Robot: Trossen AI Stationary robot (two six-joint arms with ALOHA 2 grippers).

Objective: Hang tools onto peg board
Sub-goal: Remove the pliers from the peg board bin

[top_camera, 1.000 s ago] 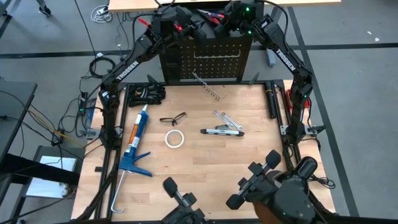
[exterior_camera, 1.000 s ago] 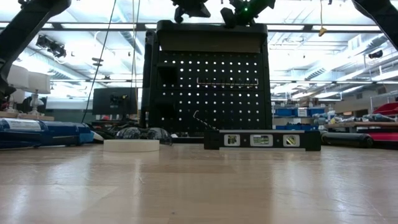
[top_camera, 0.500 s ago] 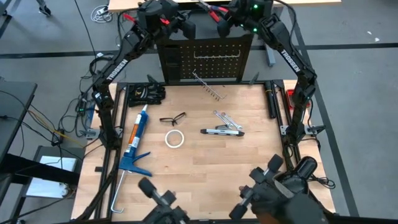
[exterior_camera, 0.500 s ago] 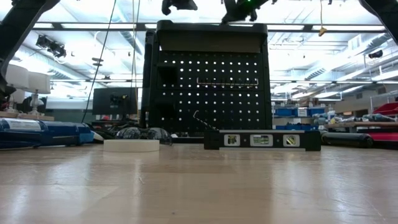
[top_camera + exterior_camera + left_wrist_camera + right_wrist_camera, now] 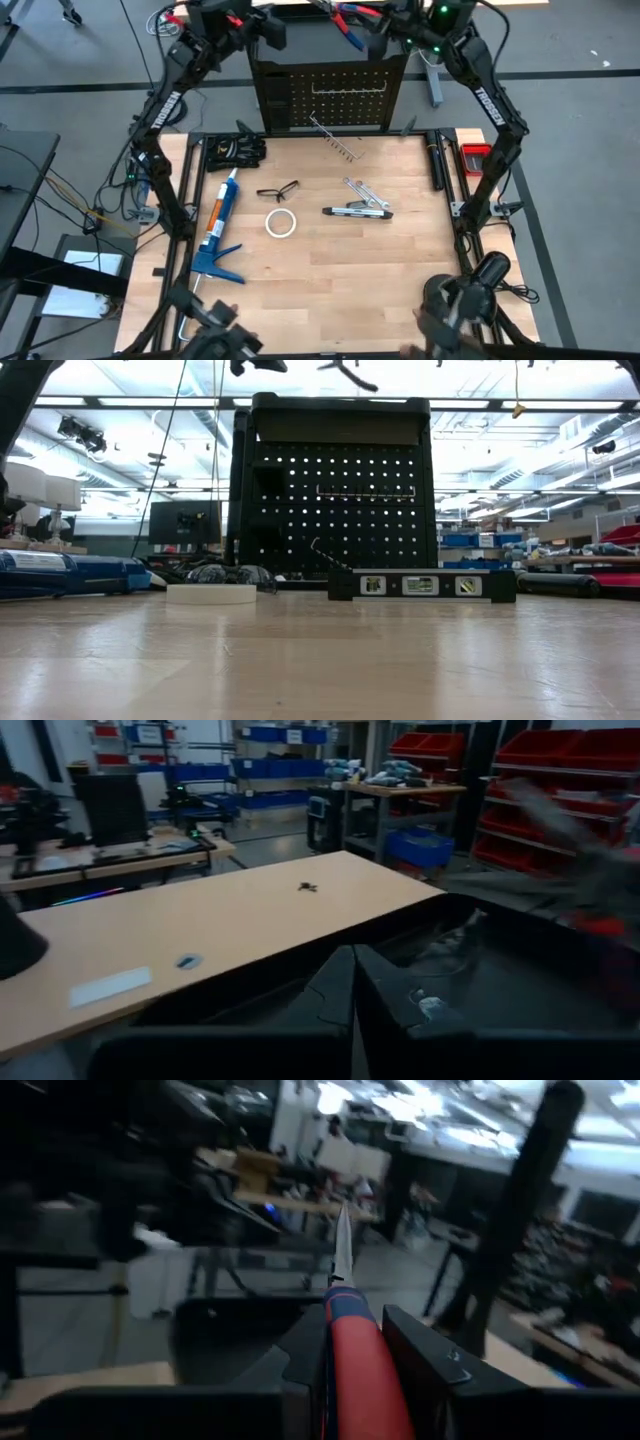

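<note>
Above peg board (image 5: pixel 330 92): right claw (image 5: pixel 345 1342) grips pliers (image 5: pixel 350 1342); left claw (image 5: pixel 352 982) closed, empty.

Peg board (image 5: pixel 330 85) behind glasses (image 5: pixel 277 190), level (image 5: pixel 356 211).

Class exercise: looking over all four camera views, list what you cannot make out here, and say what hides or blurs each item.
- Pliers jaws: right wrist view shows only handle and a blurred tip.
- Left gripper: the high view crops it at the top edge.
- Peg board top tray contents: low view sees only its front.

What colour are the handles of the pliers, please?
Red and blue; the pliers show best in the right wrist view.
</note>
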